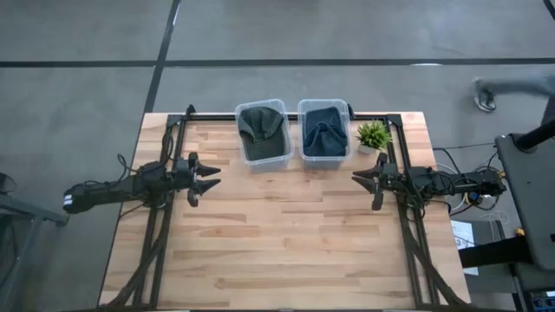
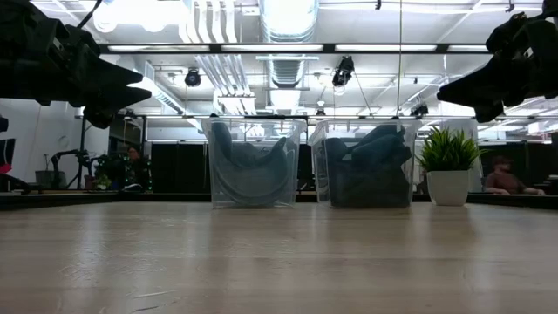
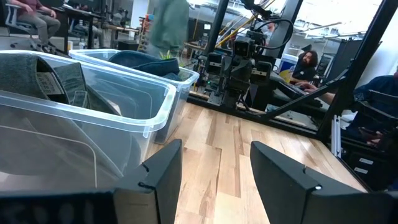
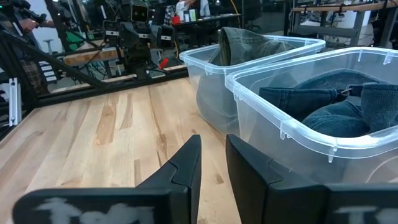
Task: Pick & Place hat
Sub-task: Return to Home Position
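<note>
Left claw point(image 1: 211, 184) parted, empty | gray cap point(image 1: 260, 128) in bin point(image 1: 264, 165), apart

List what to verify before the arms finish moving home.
1. Left hand empty: ok, fingers apart, nothing between them.
2. Right hand empty: ok, a narrow gap between the fingers, nothing in it.
3. Grey caps inside the left bin: ok.
4. Blue caps inside the right bin: ok.
5. Number of caps in each bin: cannot tell, they lie bunched together.
6. Hands apart from the bins and the plant: ok, both hang above the table, one at each side.
</note>
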`<state>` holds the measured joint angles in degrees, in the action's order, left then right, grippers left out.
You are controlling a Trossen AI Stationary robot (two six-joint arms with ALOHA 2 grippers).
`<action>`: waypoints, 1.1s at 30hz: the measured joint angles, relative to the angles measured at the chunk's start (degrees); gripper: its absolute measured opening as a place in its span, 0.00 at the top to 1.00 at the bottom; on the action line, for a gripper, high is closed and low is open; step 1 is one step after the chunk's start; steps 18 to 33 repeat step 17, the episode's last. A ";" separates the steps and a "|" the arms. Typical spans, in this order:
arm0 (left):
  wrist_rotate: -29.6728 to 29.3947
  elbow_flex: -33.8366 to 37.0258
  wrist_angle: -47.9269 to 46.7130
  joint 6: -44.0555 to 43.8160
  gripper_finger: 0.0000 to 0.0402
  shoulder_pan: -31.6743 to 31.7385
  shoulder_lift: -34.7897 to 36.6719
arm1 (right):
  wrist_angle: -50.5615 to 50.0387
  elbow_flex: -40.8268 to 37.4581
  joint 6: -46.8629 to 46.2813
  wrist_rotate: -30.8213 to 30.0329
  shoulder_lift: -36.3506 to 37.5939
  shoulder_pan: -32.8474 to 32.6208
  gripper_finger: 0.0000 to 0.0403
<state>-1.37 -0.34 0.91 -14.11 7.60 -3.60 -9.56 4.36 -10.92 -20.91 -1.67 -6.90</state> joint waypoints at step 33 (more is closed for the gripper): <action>-0.04 0.00 0.48 0.00 0.54 0.01 0.00 | 0.00 0.00 0.00 0.00 0.00 0.00 0.79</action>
